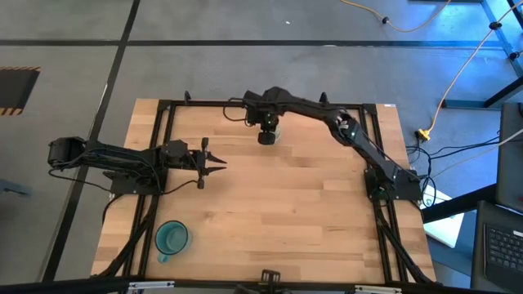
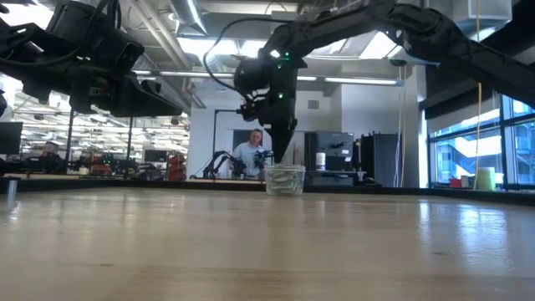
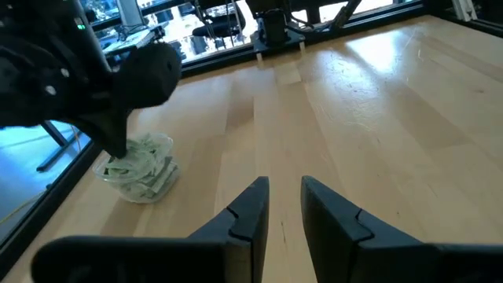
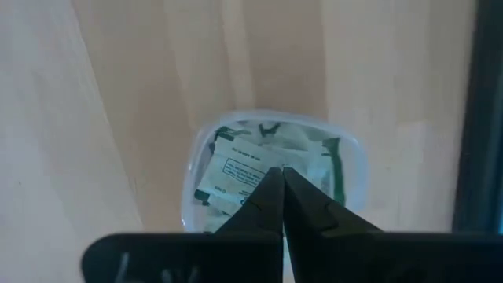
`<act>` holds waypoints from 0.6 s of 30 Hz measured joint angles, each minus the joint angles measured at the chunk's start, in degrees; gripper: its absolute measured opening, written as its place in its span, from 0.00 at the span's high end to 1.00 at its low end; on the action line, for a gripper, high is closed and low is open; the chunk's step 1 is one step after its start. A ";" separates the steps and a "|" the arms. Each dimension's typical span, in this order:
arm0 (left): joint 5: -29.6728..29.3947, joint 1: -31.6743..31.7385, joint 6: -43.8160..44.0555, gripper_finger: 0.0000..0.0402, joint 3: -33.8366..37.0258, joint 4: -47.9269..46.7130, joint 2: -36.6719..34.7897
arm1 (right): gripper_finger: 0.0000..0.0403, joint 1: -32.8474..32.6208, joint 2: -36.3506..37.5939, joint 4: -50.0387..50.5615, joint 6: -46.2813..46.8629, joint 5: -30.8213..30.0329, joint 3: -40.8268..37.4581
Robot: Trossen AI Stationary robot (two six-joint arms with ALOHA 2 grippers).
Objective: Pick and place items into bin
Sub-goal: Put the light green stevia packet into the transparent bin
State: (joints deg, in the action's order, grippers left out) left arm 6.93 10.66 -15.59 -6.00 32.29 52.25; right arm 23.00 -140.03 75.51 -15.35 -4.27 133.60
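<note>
Nearest: the right claw (image 4: 281, 174), its two dark fingers clenched tip to tip with nothing between them, filled the foreground of its own wrist view.
Bin: the bin (image 4: 273, 169) sat directly under that claw, near the far edge of the desk (image 1: 278, 220); it also showed in the low view (image 2: 285, 180) and the left wrist view (image 3: 140, 167).
Items: green-and-white packets (image 4: 251, 169) lay heaped inside the bin; one white packet with printed text lay on top.
Surface: pale wood planks, framed by a black rail; a teal cup (image 1: 172, 238) stood at the near left corner, well apart from the bin.
Room: grey floor with dark tape lines, a yellow cable (image 1: 458, 73) on it; across the desk, an open workshop with ceiling lights, windows on the right, and a seated person (image 2: 251, 155) far behind.
Hard to tell: the packet count could not be made out; the right claw's tips covered part of the heap; in the high view the bin was mostly hidden under the claw.
Right arm: reached from the desk's right side across to the far edge, wrist pointing straight down over the bin.
Left arm: lay low along the left side, its claw (image 1: 219, 162) pointing inward, fingers (image 3: 250, 206) apart and grasping nothing.
</note>
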 joint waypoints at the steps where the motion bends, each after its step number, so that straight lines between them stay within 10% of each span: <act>1: 0.00 0.00 -0.02 0.83 0.00 0.00 0.00 | 1.00 0.10 -0.26 0.14 -0.04 0.07 0.00; 18: -0.01 0.00 -0.19 0.83 0.00 0.02 0.00 | 0.97 1.97 -1.03 2.07 -0.29 -0.11 0.07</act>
State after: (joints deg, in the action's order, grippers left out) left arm 6.92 10.66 -15.78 -6.00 32.32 52.25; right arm 24.97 -141.05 77.58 -15.64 -4.38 133.67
